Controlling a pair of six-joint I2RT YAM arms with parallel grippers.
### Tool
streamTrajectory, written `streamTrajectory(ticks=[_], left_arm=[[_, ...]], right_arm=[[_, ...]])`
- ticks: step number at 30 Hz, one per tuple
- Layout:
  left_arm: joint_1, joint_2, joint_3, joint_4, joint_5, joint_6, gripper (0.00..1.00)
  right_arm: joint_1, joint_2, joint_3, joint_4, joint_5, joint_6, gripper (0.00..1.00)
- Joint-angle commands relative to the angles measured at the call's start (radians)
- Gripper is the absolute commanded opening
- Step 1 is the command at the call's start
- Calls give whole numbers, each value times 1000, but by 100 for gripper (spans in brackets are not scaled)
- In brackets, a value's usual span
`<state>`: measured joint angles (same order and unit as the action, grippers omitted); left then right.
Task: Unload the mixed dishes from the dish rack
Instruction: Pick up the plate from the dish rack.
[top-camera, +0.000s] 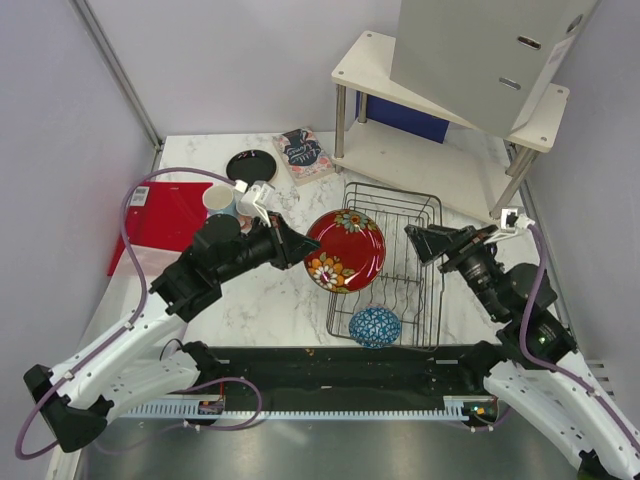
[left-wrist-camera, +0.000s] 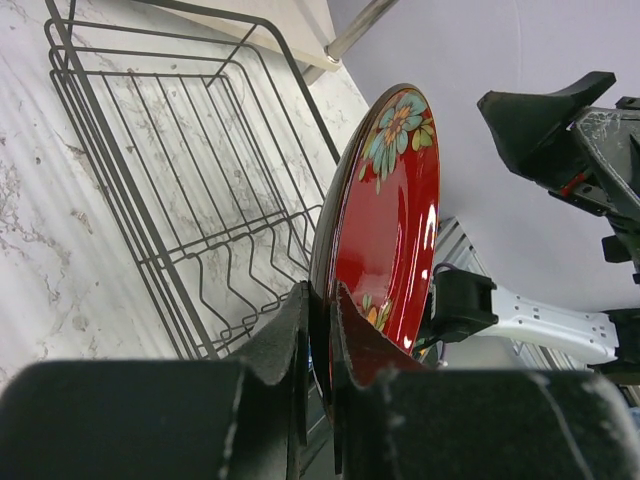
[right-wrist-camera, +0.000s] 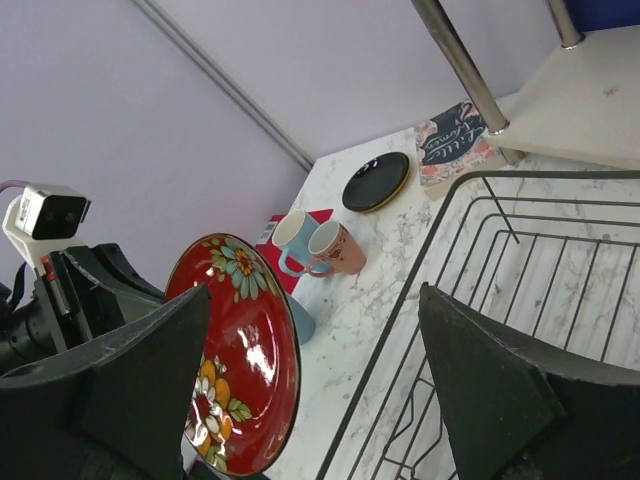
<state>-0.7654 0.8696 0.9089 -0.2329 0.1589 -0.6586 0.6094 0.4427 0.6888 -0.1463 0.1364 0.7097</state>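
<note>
My left gripper (top-camera: 300, 245) is shut on the rim of a red floral plate (top-camera: 345, 250) and holds it upright over the left edge of the black wire dish rack (top-camera: 390, 186). The left wrist view shows the fingers (left-wrist-camera: 290, 330) pinching the plate (left-wrist-camera: 385, 230). A blue-and-white bowl (top-camera: 375, 326) sits in the rack's near end. My right gripper (top-camera: 415, 240) is open and empty above the rack's right side, facing the plate (right-wrist-camera: 240, 350). A light-blue cup (right-wrist-camera: 290, 235), a pink mug (right-wrist-camera: 338, 247) and a black plate (right-wrist-camera: 375, 181) stand on the table to the left.
A red mat (top-camera: 165, 215) lies at the left by the cups. A patterned booklet (top-camera: 303, 154) lies at the back. A white two-tier shelf (top-camera: 420, 150) with a grey box (top-camera: 480, 60) stands behind the rack. A second light-blue cup (right-wrist-camera: 300, 318) stands behind the held plate.
</note>
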Motion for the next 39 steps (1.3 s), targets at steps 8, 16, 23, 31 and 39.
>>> streamTrajectory(ticks=[8,16,23,31,39], left_arm=[[-3,-1,-4,161,53,-33,2],[-2,-18,-19,178,57,-45,2],[-2,-23,-22,175,44,-49,2],[-3,-21,-13,170,42,-47,2],[-3,-24,-2,139,5,-26,7]], right_arm=[[4,218,-37,248,-380,63,91],[4,257,-51,257,-406,57,82],[4,269,-61,264,-417,63,38],[6,297,-66,254,-436,51,28],[4,301,-63,246,-439,43,0]])
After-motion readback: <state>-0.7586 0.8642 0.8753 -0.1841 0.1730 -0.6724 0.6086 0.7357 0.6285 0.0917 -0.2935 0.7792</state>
